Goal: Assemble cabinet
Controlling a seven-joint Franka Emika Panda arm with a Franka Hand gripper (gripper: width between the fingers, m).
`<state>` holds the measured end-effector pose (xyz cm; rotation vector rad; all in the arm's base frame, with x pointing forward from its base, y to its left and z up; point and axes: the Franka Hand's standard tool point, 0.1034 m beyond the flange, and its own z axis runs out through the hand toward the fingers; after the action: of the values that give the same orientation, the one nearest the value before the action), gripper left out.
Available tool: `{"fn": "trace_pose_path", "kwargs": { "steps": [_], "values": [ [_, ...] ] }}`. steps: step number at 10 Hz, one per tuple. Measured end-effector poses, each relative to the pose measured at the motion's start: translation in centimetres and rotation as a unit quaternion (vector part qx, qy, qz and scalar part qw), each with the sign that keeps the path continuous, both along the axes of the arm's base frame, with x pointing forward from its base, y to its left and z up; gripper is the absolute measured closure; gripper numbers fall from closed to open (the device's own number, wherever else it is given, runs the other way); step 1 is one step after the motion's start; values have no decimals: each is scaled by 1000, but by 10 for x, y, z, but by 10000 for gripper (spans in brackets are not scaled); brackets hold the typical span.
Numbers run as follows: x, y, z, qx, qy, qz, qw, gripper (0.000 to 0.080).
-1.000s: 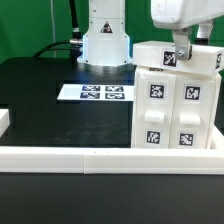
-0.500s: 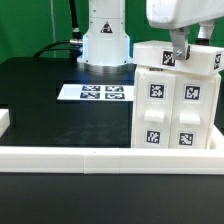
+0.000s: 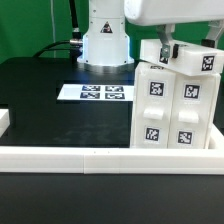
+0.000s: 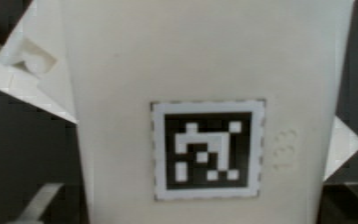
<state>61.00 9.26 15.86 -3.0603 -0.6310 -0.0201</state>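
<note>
- The pincer [image 3: 166, 50] hangs at the top of the cabinet [image 3: 176, 105], its dark fingers [image 3: 166, 47] reaching down onto a white tagged panel [image 3: 180, 56] that lies tilted across the cabinet's top.
- The jaws stand well apart; the wrist view is filled by the panel's white face and its black-and-white marker [image 4: 208, 142], with the fingertips only faintly seen at the picture's edge. The jaws are clamped on the panel.
- The cabinet stands upright on the black worktop [image 3: 40, 95], near the front edge and toward the exterior view's right corner. Its front shows two narrow doors side by side, each with two square markers, one above the other.
- The tilted panel on top carries markers too, one at the end near the pincer and one at the far end toward the exterior view's right.
- A long low white rail [image 3: 70, 155] runs along the worktop's front edge, and the cabinet's foot sits just behind it.
- The marker board [image 3: 93, 93] lies flat toward the back of the worktop, its right end hidden behind the cabinet in the exterior view.
- The arm's white base [image 3: 104, 40] stands at the worktop's back edge, behind the marker board.
</note>
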Motion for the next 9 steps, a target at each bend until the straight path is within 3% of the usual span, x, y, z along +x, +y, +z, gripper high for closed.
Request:
{"fn": "trace_pose_path", "kwargs": {
  "steps": [4, 9],
  "values": [
    [4, -7, -1, 2, -10, -154, 988, 236],
    [5, -11, 0, 5, -8, -312, 950, 236]
  ]
}}
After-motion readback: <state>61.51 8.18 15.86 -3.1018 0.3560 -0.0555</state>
